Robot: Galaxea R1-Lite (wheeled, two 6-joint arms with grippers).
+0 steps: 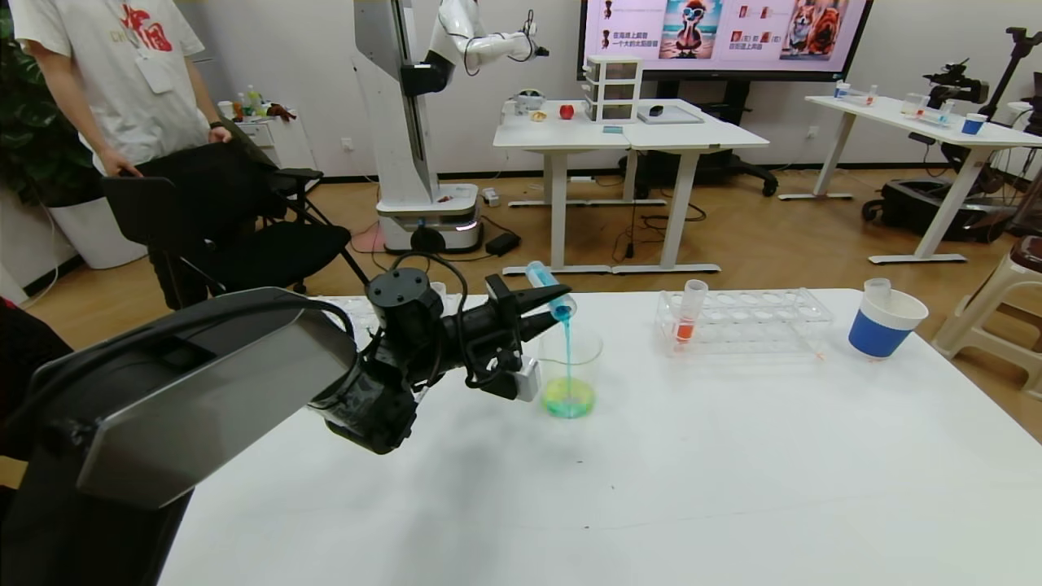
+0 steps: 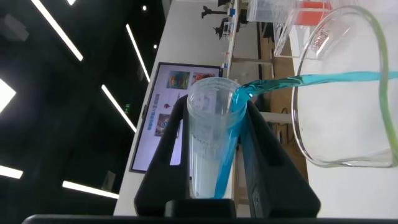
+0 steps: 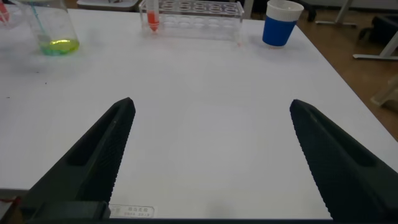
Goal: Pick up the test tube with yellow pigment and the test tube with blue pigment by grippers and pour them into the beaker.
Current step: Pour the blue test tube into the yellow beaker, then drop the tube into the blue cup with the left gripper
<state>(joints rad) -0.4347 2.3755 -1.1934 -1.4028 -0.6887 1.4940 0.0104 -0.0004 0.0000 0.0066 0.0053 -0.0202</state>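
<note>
My left gripper (image 1: 553,305) is shut on the test tube with blue pigment (image 1: 549,291) and holds it tilted, mouth down, over the beaker (image 1: 570,366). A thin blue stream runs from the tube into the beaker, where yellow-green liquid lies at the bottom. In the left wrist view the tube (image 2: 211,143) sits between the fingers (image 2: 155,168), and the stream crosses the beaker's rim (image 2: 323,43). No tube with yellow liquid shows. My right gripper (image 3: 211,104) is open and empty, low over bare table; the head view does not show it.
A clear tube rack (image 1: 745,321) holding a tube with orange-red liquid (image 1: 688,313) stands right of the beaker. A blue paper cup (image 1: 883,330) with a clear tube in it stands at the far right. A person and a black chair are behind the table's left.
</note>
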